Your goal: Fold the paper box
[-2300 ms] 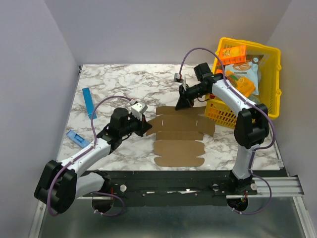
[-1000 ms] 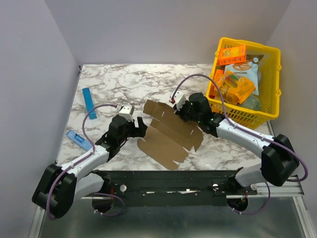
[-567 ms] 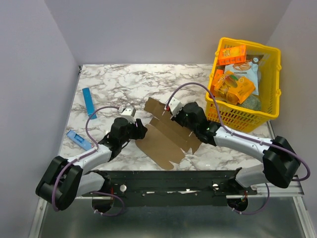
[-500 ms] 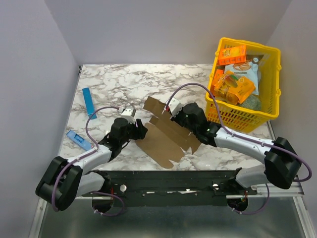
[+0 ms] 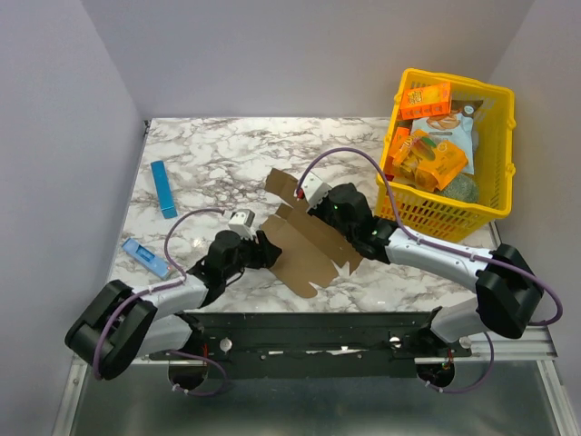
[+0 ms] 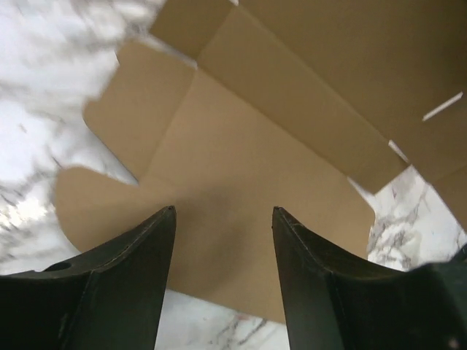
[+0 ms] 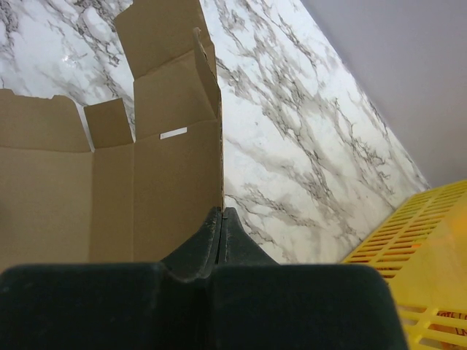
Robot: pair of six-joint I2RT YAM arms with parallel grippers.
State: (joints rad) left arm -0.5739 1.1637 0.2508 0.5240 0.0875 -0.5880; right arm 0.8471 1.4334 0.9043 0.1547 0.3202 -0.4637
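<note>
Paper box is an unfolded flat brown sheet near the middle of the table, a bit toward 6 o'clock, lying slantwise from 11 to 5 o'clock. Its far part is lifted off the marble and the near part lies flat.

Right gripper is at the sheet's 12 o'clock end, jaws closed tight on a panel edge. In the right wrist view that edge of the paper box runs straight down into the seam of the right gripper. Panels stand upright on its 9 o'clock side and one flap is bent back up at 11 o'clock.

Left gripper is at the sheet's 9 o'clock side, low by the table. In the left wrist view the left gripper has its fingers partly open with nothing pinched between them. The paper box is spread flat beyond the gap, with creases and a slit toward 2 o'clock. Cannot tell if the fingertips touch the sheet.

Yellow basket is at the table's 2 o'clock, with orange snack boxes and bags inside. Blue bar is at 9 o'clock and a blue packet at 8 o'clock by the table edge, both well apart from the sheet
</note>
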